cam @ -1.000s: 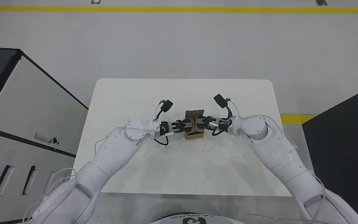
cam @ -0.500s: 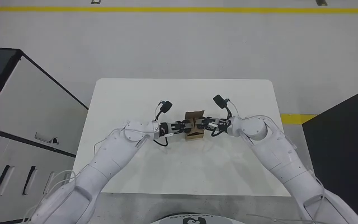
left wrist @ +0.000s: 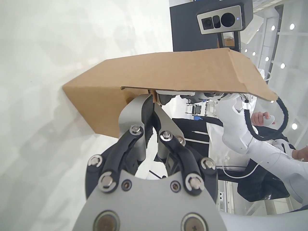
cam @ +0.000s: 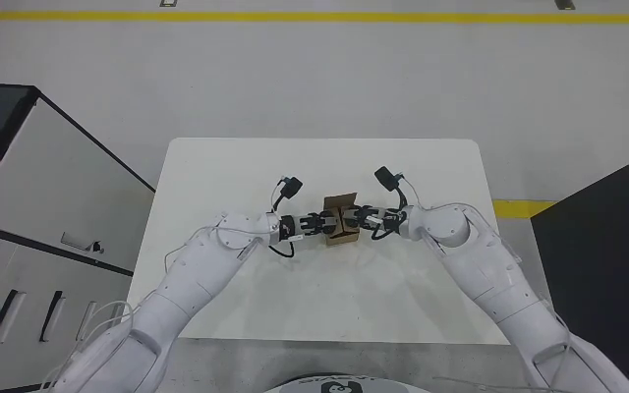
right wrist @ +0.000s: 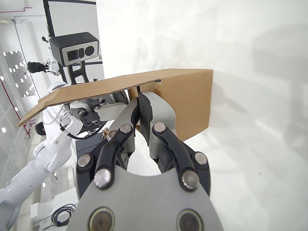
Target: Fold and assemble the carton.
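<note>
A small brown cardboard carton stands near the middle of the white table, partly folded, with one flap raised. My left gripper is at its left side and my right gripper at its right side. In the left wrist view the left gripper is shut on a thin side flap of the carton, under the overhanging top panel. In the right wrist view the right gripper is shut on the opposite side flap of the carton.
The table's surface is bare around the carton. A dark cabinet stands left of the table and a black block to its right. A yellow floor line runs behind.
</note>
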`<state>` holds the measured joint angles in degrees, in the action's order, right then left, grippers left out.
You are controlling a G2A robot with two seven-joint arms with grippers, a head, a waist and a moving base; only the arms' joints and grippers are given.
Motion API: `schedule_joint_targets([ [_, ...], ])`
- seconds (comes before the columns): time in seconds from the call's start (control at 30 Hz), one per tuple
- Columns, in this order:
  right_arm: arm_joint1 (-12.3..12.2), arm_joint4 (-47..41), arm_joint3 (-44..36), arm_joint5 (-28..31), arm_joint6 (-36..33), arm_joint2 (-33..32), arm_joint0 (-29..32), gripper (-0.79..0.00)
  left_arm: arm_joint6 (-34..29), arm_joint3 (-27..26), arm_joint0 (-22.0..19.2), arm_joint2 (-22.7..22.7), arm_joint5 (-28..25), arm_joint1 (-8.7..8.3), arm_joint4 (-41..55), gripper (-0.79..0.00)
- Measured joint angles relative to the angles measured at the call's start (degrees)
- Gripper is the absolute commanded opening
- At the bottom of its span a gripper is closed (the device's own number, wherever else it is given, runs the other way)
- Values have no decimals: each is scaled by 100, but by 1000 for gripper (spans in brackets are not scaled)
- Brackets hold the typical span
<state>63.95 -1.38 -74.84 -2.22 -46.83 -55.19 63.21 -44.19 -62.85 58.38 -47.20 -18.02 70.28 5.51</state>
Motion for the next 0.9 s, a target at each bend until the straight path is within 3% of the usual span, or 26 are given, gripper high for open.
schedule_joint_targets([
  [0.9, 10, -63, 3, 52, -21, -150, 86, -785, -25, -28, 65, -128, -30, 36, -28, -785],
])
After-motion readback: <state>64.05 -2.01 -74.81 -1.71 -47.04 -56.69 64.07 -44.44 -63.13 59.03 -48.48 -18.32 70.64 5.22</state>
